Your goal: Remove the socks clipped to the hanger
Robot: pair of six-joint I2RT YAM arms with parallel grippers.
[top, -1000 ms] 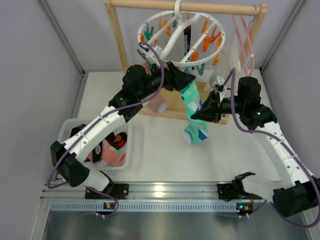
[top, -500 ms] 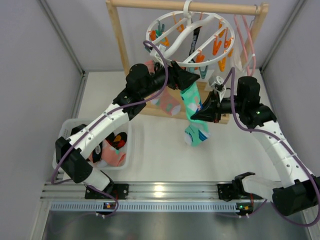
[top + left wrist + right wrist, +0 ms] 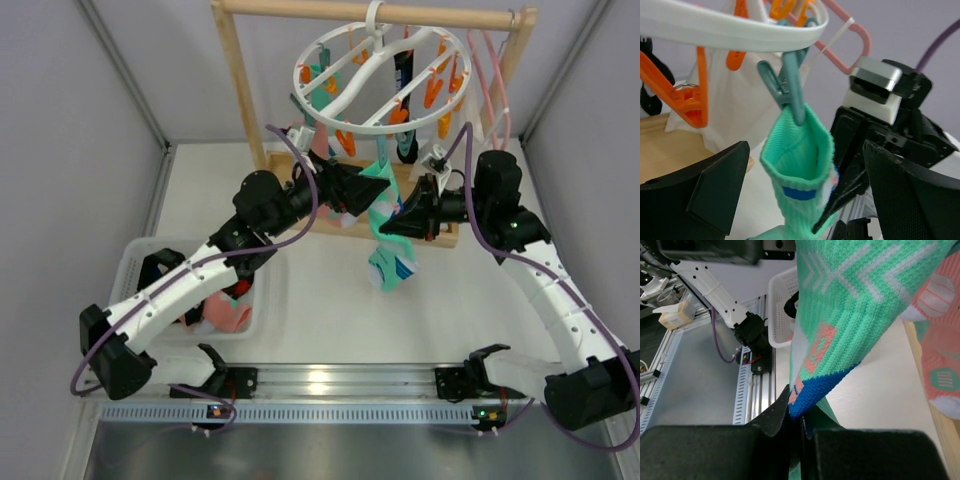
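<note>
The white ring hanger [image 3: 380,75] hangs from the wooden rack with orange and teal clips. A teal clip [image 3: 790,90] pinches the cuff of a mint-green sock [image 3: 797,160], which dangles below the ring [image 3: 390,262]. My left gripper [image 3: 805,200] is open wide, its fingers either side of the cuff and not touching it [image 3: 362,187]. My right gripper [image 3: 796,415] is shut on the blue heel of the same sock [image 3: 865,300], lower down its leg [image 3: 393,224]. A black sock [image 3: 403,100] and a pink sock [image 3: 335,205] also hang from the ring.
A wooden rack frame [image 3: 235,90] carries the ring. A pink wire hanger [image 3: 492,80] with a white cloth hangs at its right end. A white basket [image 3: 262,310] at the left holds several socks. The rack's base board [image 3: 450,238] lies under my right wrist.
My left gripper has opened wider and moved a little toward the front. The ring has swung back to the right. My right gripper keeps its hold on the sock.
</note>
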